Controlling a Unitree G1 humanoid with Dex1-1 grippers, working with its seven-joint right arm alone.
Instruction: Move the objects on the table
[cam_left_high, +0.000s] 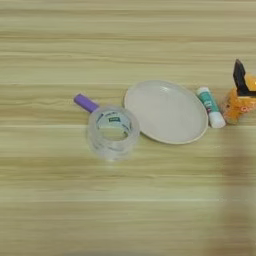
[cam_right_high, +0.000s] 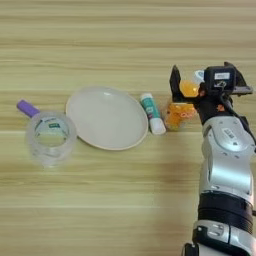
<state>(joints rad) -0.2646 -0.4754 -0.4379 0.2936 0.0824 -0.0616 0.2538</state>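
Where the right arm enters from the lower right, its jaws (cam_right_high: 192, 90) stand parted around the small orange juice bottle (cam_right_high: 181, 107), one black finger (cam_right_high: 174, 82) on the bottle's left and the other on its right beside the wrist housing; whether they press on it or only bracket it cannot be told. Resting on the desk (cam_right_high: 125, 210) at the right end of a row of things, the bottle lies directly between the jaws, its long axis apparently running toward the far edge of the desk. Just beside it on the left lies the white-and-green glue stick (cam_right_high: 152, 113), the nearest obstacle to any leftward sweep. Next comes the round beige plate (cam_right_high: 107, 118), bare, then the wide clear tape roll (cam_right_high: 50, 136), with the small purple block (cam_right_high: 27, 108) touching its far left rim.
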